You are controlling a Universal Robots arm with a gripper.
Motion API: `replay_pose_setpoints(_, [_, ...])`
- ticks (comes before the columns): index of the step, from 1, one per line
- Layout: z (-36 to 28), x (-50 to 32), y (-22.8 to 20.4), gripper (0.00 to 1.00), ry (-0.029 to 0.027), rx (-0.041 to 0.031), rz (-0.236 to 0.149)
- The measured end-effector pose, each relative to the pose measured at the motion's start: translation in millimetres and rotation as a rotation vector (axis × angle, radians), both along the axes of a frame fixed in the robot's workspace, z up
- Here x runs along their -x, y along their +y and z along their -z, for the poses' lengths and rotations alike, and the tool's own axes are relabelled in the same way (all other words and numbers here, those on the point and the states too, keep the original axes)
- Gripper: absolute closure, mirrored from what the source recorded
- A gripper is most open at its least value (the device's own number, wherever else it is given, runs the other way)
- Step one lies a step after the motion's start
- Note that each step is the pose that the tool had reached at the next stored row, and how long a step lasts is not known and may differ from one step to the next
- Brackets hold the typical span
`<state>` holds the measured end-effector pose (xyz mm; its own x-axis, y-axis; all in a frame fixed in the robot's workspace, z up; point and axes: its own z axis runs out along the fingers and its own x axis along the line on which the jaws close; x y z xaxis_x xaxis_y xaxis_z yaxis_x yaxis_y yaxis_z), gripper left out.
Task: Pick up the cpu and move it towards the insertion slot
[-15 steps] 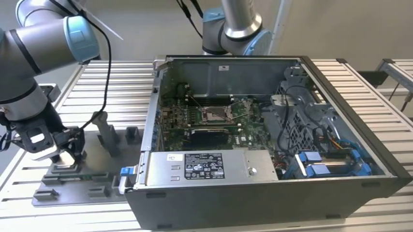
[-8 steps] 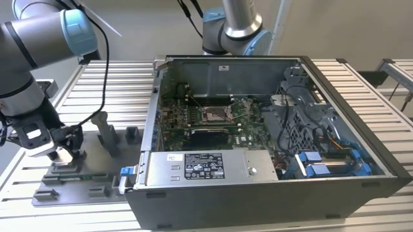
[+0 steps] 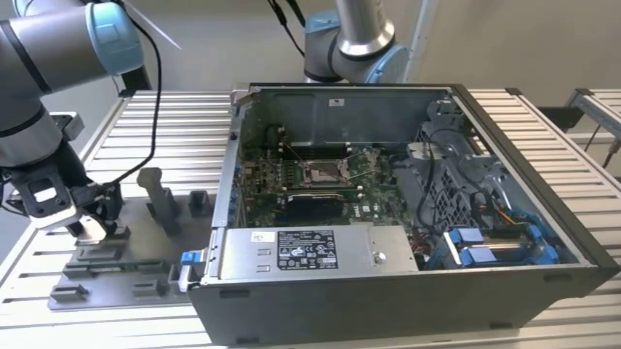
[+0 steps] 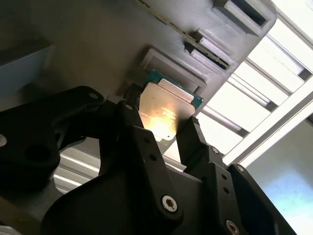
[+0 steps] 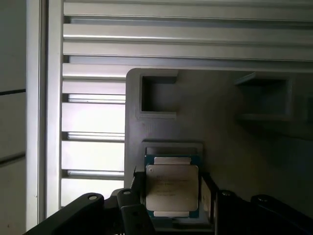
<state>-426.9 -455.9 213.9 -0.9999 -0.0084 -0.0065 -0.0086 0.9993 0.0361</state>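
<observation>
Pinching one small, thin, square, silvery-white metallic cpu (image 5: 172, 182) by two opposite edges, the single black gripper (image 5: 173, 197) has its two fingers (image 4: 193, 137) pressed against the chip, as both wrist views show. The cpu sits directly over one shallow square seat (image 5: 173, 146) in one flat grey plastic fixture plate (image 3: 126, 263). Whether the chip touches the seat cannot be told.

Counts in the exterior view:
- Two grey-and-blue robot arms: one carrying arm (image 3: 39, 87) at the exterior view's left, and one second arm (image 3: 354, 43) behind the case.
- One open dark grey metal computer case (image 3: 388, 309), lying with its side panel off.
- One insertion slot (image 3: 325, 171), a small square socket with a silver frame, surrounded by one green circuit board (image 3: 257, 182).
- One silver power supply box (image 3: 379, 251) with a white label, at the near edge of the case.
- One taller grey upright block (image 3: 160, 203) and several shorter grey blocks (image 3: 199, 202) on the fixture plate.

The gripper and the cpu are outside the case, at the exterior view's left of it, well apart from the insertion slot.

The fixture plate and the case both rest on one table (image 3: 543, 145) of ribbed aluminium slats. A plain pale wall (image 3: 214, 43) stands behind the table.
</observation>
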Motion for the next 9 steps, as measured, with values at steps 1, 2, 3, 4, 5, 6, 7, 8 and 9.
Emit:
replay_pose_setpoints(1, [-1.9, 0.0, 0.0, 1.0, 0.0001, 0.0001, 0.0])
replay_pose_setpoints(2, [-3.5, 0.0, 0.0, 1.0, 0.0, 0.0001, 0.0])
replay_pose_setpoints(3, [-5.3, 0.0, 0.0, 1.0, 0.0, 0.0, 0.0])
replay_pose_setpoints(4, [-6.7, 0.1, 0.1, 1.0, 0.0, 0.0, 0.0])
replay_pose_setpoints(5, [-8.4, 0.1, 0.1, 1.0, 0.0, 0.0, 0.0])
replay_pose_setpoints(6, [-10.0, 0.1, 0.1, 1.0, 0.0, 0.0, 0.0])
replay_pose_setpoints(7, [-11.5, 0.1, 0.1, 1.0, -0.0001, -0.0001, 0.0])
replay_pose_setpoints(8, [-13.0, 0.1, 0.1, 1.0, 0.0, 0.0, 0.0])
replay_pose_setpoints(9, [-14.5, 0.1, 0.1, 1.0, 0.0001, 0.0001, 0.0])
